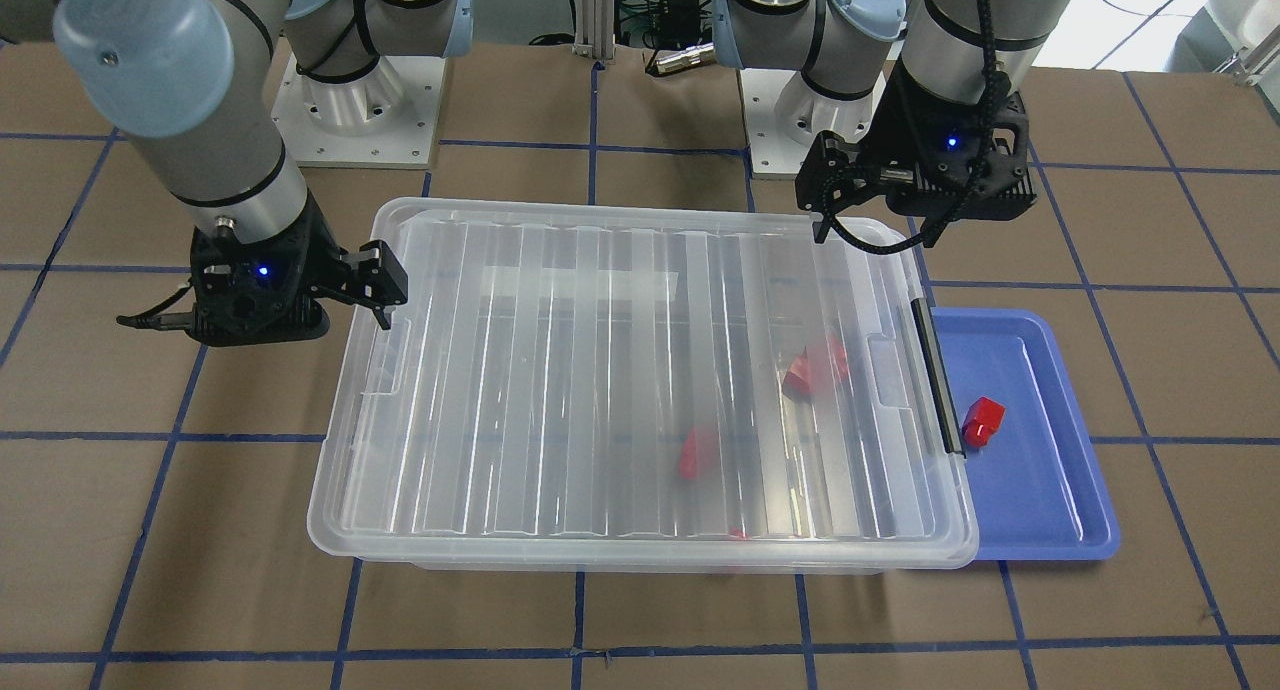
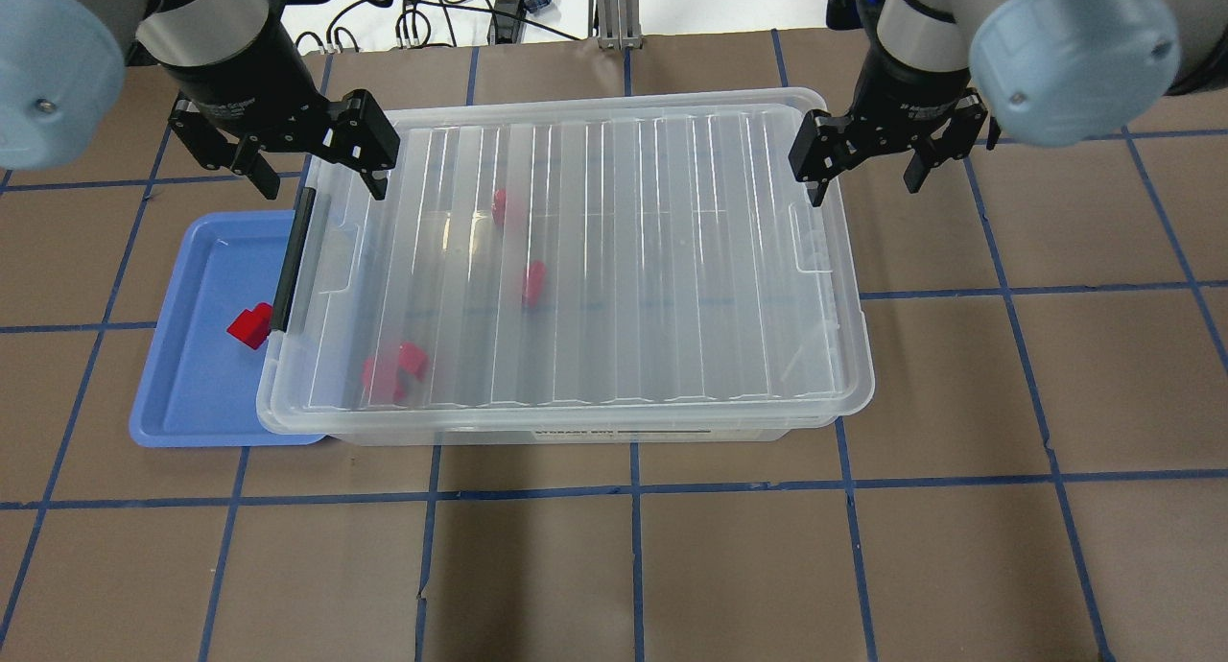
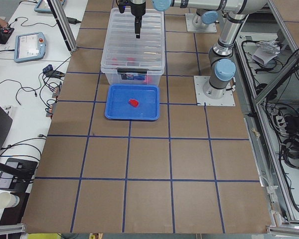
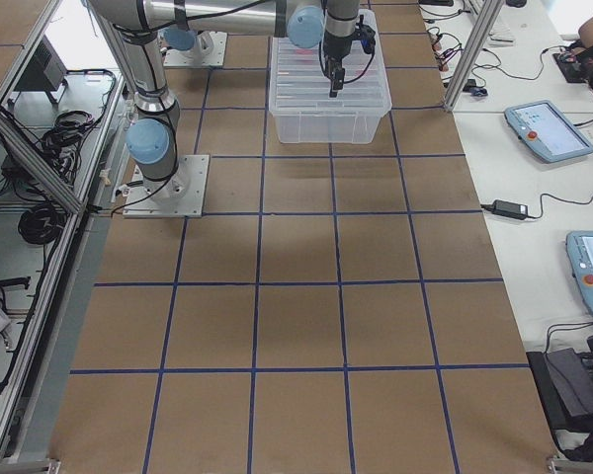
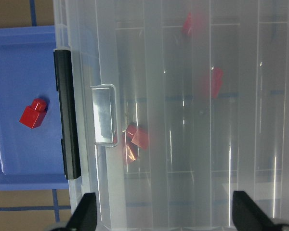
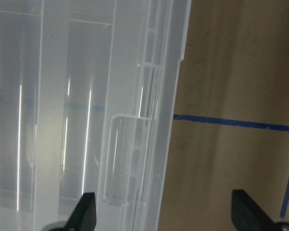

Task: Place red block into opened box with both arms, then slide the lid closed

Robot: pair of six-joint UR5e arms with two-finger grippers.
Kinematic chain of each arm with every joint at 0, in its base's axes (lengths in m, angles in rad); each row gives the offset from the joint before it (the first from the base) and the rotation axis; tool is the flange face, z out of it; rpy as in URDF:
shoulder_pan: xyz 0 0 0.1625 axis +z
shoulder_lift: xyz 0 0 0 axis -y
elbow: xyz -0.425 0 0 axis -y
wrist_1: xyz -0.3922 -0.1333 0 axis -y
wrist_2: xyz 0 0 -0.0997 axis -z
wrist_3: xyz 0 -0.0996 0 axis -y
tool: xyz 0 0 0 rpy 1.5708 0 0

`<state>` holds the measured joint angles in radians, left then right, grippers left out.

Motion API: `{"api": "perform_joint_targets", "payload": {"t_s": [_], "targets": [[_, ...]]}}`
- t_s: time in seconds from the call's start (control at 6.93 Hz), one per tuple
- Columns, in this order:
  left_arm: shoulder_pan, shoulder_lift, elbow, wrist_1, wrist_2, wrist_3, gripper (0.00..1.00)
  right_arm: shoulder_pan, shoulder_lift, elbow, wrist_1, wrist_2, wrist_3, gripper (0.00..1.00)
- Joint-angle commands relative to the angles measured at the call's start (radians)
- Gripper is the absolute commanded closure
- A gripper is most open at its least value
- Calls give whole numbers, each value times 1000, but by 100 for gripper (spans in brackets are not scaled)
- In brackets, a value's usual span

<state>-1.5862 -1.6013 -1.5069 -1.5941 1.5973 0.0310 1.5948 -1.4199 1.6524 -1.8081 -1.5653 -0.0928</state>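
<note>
The lid (image 2: 624,259) lies flat over the box (image 2: 576,434) and covers nearly all of it. A black bar (image 2: 293,259) runs along the box's short side by the tray. Several red blocks show blurred through the lid, such as a pair (image 2: 393,369) and a single one (image 2: 532,283). Another red block (image 2: 251,324) lies in the blue tray. My left gripper (image 2: 312,168) hangs open above the lid near the middle of the bar end, holding nothing. My right gripper (image 2: 863,173) is open above the middle of the opposite short side, straddling the lid's edge (image 6: 149,144).
The blue tray (image 2: 192,384) sits against the box's bar end, partly under its rim. Both arm bases (image 1: 360,120) are bolted to the table behind the box. Brown table with blue tape lines spreads in front of the box.
</note>
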Motion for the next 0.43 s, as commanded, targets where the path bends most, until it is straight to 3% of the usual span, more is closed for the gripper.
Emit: {"api": "perform_joint_targets", "payload": {"t_s": [0.0, 0.14, 0.29], "targets": [[-5, 0, 14, 2, -5, -8, 0, -9, 9, 88, -114, -1, 1, 0], [-6, -9, 39, 0, -2, -11, 0, -12, 12, 93, -117, -1, -2, 0], [-6, -34, 39, -15, -7, 1, 0, -12, 13, 93, -119, -57, -4, 0]]}}
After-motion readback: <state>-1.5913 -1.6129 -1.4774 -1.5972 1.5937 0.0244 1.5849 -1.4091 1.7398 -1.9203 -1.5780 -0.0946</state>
